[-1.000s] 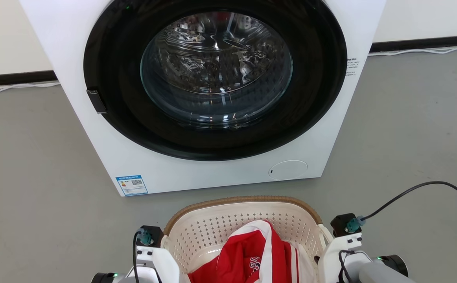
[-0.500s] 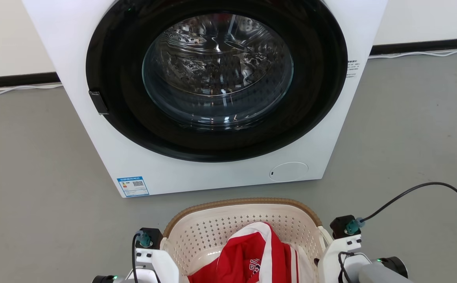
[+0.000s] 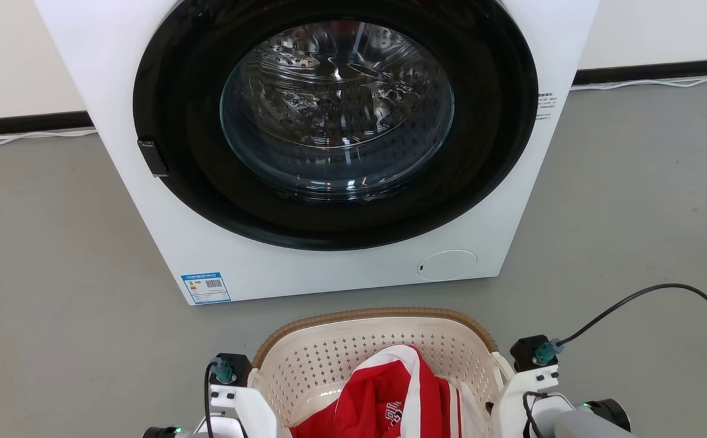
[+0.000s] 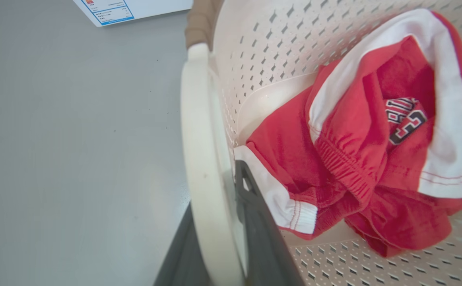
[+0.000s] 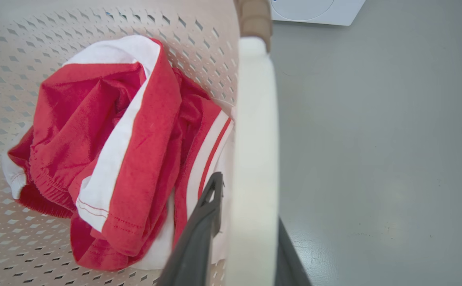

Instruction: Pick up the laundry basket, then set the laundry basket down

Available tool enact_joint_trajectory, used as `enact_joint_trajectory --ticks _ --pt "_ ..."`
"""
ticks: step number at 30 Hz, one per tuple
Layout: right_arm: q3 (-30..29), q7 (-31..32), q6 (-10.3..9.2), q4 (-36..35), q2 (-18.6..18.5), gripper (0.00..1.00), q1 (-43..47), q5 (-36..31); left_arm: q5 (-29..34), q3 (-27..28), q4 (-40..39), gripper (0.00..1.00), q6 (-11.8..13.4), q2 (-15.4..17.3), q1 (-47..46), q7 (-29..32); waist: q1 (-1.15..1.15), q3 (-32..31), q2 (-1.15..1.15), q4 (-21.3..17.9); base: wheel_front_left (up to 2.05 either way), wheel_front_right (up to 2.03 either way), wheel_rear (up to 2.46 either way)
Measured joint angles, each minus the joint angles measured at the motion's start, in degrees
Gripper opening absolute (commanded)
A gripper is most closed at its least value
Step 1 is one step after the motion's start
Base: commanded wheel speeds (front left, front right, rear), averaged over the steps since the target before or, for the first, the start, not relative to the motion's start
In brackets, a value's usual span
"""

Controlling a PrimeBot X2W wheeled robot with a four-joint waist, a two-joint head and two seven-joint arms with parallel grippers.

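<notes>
Head view: the small cream plastic laundry basket (image 3: 341, 359), rounded-rectangular with perforated walls and a brown woven-look rim, sits at the bottom centre of the frame. It lies directly in front of the white front-loading washing machine (image 3: 329, 274) and apart from it, with a strip of grey floor (image 3: 55, 274) between them. Whether the basket base is on the floor or raised cannot be determined. The machine's round black door with a glass window (image 3: 335, 109) is closed, and a blue label (image 3: 205, 287) is fixed at the lower corner of the front panel on the robot's left. A crumpled red garment with white stripes (image 3: 390, 401) lies inside the basket. A black cable (image 3: 651, 292) arcs over the floor from the right wrist. Left wrist view: the left gripper (image 4: 219, 186) straddles the white loop handle on the left side of the basket (image 4: 199, 139). One dark finger (image 4: 251, 214) is inside the basket next to the garment and the other is on the outer side. The fingers are closed against the handle. Right wrist view: the right gripper (image 5: 251, 190) straddles the white loop handle on the right side (image 5: 255, 119) in the same manner. One dark finger (image 5: 203, 222) is inside the basket beside the garment and the other is outside, and the pair clamps the handle.
</notes>
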Motion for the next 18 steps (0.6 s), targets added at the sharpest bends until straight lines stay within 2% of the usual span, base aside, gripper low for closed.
enact_joint_trajectory --ticks 18 --pt "2.7 -0.5 0.00 0.1 -0.2 0.00 -0.3 2.7 -0.4 -0.3 0.0 0.00 0.0 0.0 0.0 0.0 0.00 0.2 0.00 -0.1 0.00 0.00 0.00"
